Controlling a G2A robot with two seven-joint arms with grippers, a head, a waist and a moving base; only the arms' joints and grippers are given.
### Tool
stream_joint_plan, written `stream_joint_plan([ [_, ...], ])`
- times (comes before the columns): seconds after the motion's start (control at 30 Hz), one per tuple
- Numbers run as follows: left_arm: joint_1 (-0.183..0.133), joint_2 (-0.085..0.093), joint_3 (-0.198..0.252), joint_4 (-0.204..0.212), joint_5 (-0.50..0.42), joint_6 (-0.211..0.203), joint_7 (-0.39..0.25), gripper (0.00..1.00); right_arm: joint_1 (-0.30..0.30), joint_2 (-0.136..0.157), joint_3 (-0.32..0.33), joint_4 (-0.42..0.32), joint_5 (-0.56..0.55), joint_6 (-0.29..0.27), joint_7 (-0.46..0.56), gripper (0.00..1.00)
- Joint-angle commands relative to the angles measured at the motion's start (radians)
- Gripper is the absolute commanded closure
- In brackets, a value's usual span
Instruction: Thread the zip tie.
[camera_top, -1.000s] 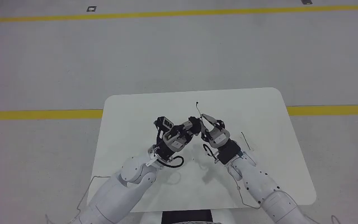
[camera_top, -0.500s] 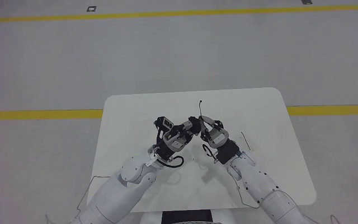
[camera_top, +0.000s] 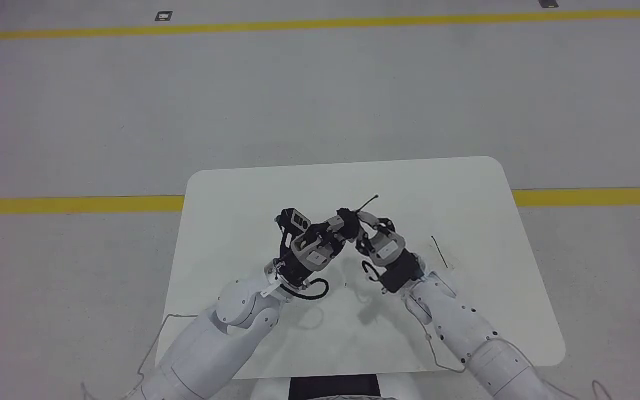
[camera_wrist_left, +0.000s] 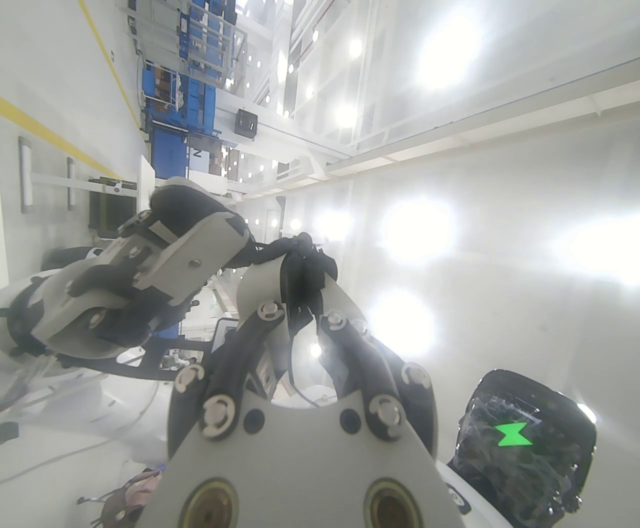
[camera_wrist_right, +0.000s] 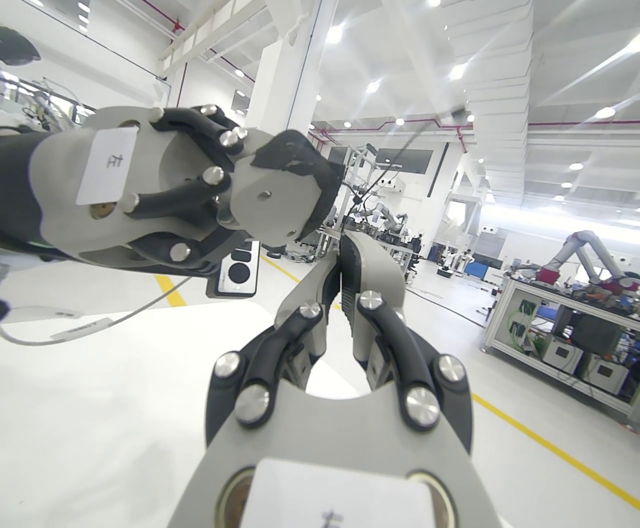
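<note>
Over the middle of the white table (camera_top: 240, 220) my two grippers meet tip to tip. The left gripper (camera_top: 344, 227) is shut, with a thin black strand of the zip tie (camera_wrist_left: 289, 350) running down between its fingers. The right gripper (camera_top: 362, 229) is shut as well on the black zip tie (camera_wrist_right: 400, 150). Beyond the right gripper's (camera_wrist_right: 344, 239) tips the tie sticks out as a thin straight line, its small head end free in the air. Seen from above, this free end of the zip tie (camera_top: 369, 203) slants up and to the right of the grippers.
A second thin zip tie (camera_top: 438, 252) lies flat on the table to the right of the right arm. Bare table surface lies to the left, far side and right. A yellow floor line (camera_top: 90, 204) runs behind the table.
The free end of the zip tie has swung from pointing straight away to slanting right and lower. The right gripper has turned slightly; both grippers stay together at the same spot.
</note>
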Motion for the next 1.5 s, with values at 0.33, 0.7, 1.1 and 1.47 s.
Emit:
stream_joint_plan([
  [0.33,0.0,0.0,0.0,0.0,0.0,0.0,0.0,1.0,0.014,0.013,-0.033,0.037,0.0,0.004,0.052,1.0],
  [0.7,0.0,0.0,0.0,0.0,0.0,0.0,0.0,1.0,0.015,0.012,-0.037,0.057,0.0,0.001,0.094,1.0],
  [1.1,0.0,0.0,0.0,0.0,0.0,0.0,0.0,1.0,0.019,0.007,-0.039,0.068,0.0,-0.008,0.113,1.0],
  [1.47,0.0,0.0,0.0,0.0,0.0,0.0,0.0,1.0,-0.002,0.003,-0.003,0.067,0.054,0.004,0.129,0.0],
])
